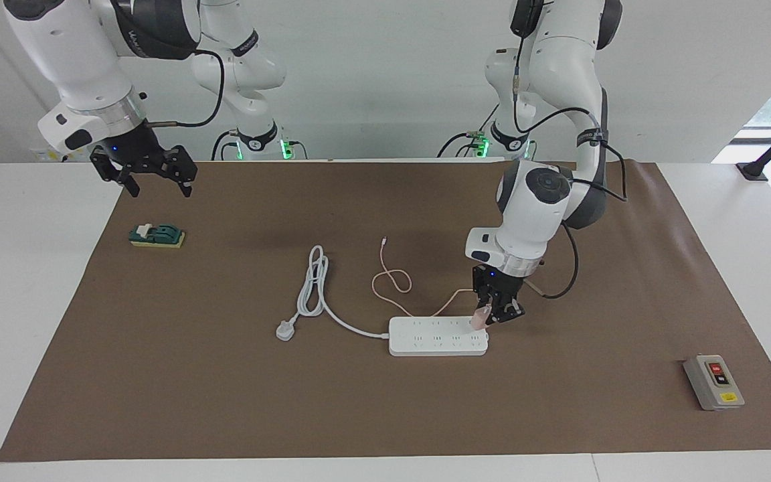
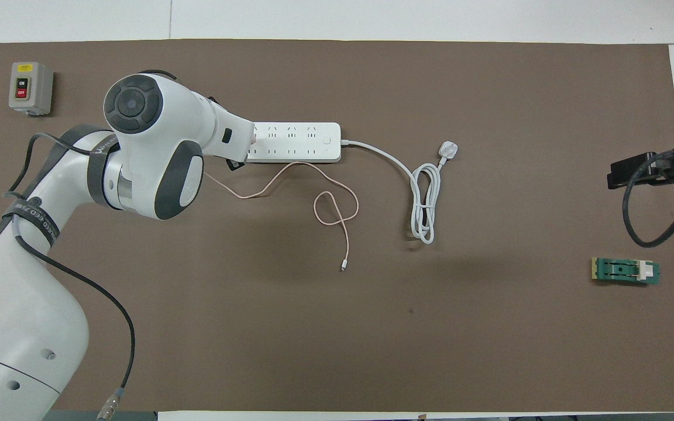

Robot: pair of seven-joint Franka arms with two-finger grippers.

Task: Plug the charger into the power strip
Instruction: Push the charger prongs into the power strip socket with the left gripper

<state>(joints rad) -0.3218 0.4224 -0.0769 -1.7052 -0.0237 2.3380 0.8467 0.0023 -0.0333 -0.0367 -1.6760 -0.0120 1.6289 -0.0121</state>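
Charger (image 1: pixel 479 320) gripped by left tool (image 1: pixel 489 320), arm bent over power strip (image 1: pixel 438 336); right tool (image 1: pixel 154 182) open.

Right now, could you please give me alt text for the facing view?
The left claw holds the pink charger over the end outlets of the white power strip on the brown mat. The right claw waits open above a green block.
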